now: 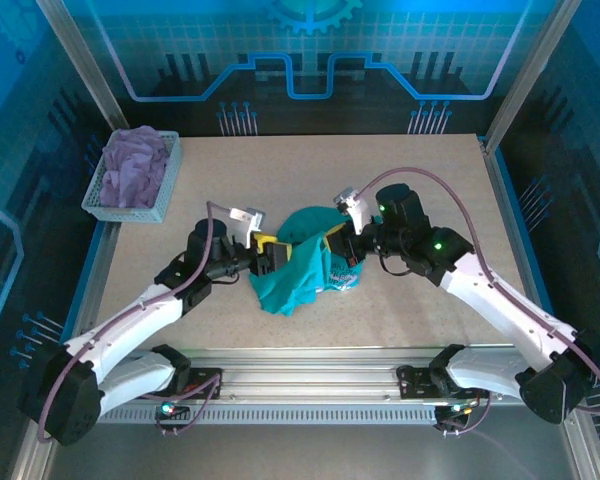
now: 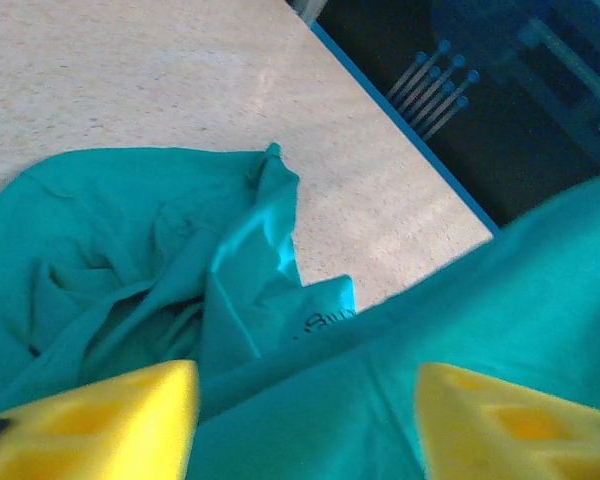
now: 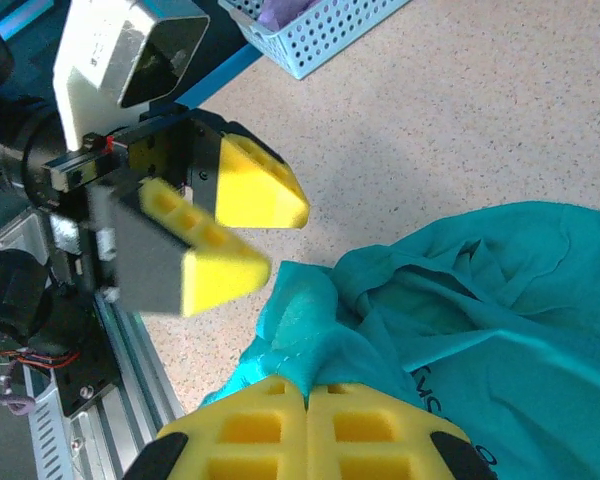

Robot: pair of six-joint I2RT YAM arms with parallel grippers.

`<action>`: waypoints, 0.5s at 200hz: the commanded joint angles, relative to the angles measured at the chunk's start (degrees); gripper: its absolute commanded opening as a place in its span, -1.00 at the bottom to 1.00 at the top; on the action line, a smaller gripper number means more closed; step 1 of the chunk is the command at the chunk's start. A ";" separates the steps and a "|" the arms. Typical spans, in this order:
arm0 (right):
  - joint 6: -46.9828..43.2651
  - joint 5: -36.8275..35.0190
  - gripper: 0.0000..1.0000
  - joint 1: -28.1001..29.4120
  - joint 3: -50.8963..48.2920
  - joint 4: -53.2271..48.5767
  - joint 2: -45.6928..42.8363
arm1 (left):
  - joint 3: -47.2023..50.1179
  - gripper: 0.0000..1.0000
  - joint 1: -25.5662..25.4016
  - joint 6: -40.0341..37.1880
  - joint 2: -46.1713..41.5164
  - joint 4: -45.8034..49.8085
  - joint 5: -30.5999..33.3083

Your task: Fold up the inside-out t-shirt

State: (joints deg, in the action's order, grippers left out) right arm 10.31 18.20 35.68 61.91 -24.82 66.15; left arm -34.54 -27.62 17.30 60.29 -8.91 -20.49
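A: Position of the t-shirt (image 1: 298, 278)?
B: Bunched in a heap near the middle of the worktop (image 1: 420, 190), a little toward the near edge, between the two hands. Not flat. Sleeves and collar cannot be picked out among the folds.
A: Right hand (image 1: 346, 262)?
B: Closed. In its wrist view the two yellow fingers (image 3: 250, 430) meet at the bottom edge, with a puckered seam of the teal cloth pinched at their tips. The fingers hide how much cloth sits inside.
A: Left hand (image 1: 271, 255)?
B: Fingers spread apart, gripping nothing visible. From the right wrist it sits just beside the shirt's bunched edge. In its own wrist view both fingertips are blurred and cut off at the bottom, and a raised swathe of cloth crosses close between them. Whether it touches them, I cannot tell.
A: Anything readable on the cloth?
B: Dark lettering (image 2: 315, 320) on a fold, partly tucked under, too small to read.
A: Other items?
B: Pale blue basket (image 1: 100, 205) at the far left corner, holding a lavender cloth (image 1: 135, 165). In the right wrist view the basket is cut off by the top edge.
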 commanded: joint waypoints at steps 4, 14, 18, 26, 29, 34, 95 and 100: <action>-1.32 1.40 -1.00 -0.57 1.28 0.65 0.47 | -0.99 0.54 -0.84 -6.12 2.59 -0.19 -3.57; -1.56 1.35 -1.00 -0.70 1.24 0.65 0.54 | -1.60 0.68 -0.86 -6.79 4.67 -0.61 -5.28; -1.60 1.41 -1.00 -0.83 1.19 0.61 0.56 | -1.93 0.72 -0.79 -6.80 5.54 -0.95 -6.55; -1.77 1.64 -1.00 -1.12 1.02 0.65 0.47 | -2.38 0.78 -0.83 -6.72 7.57 -1.97 -9.52; -1.78 1.77 -1.00 -1.30 0.94 0.73 0.47 | -2.57 0.79 -0.85 -6.57 8.40 -2.32 -10.57; -1.78 1.97 -1.00 -1.46 0.87 0.87 0.39 | -2.86 0.79 -0.86 -6.24 9.68 -2.86 -12.14; -1.54 3.07 -1.00 -3.02 -0.58 1.49 -0.43 | -4.00 -0.90 -0.77 -1.55 16.80 -8.95 -16.61; -1.73 2.98 -1.00 -3.08 -0.42 1.08 -0.58 | -4.16 -1.00 -0.77 -1.69 16.58 -8.23 -15.45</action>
State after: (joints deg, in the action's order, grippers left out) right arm 9.34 19.99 33.52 61.80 -24.43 66.65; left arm -36.07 -28.25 15.09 77.12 -14.46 -34.54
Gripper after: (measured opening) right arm 0.045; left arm 0.207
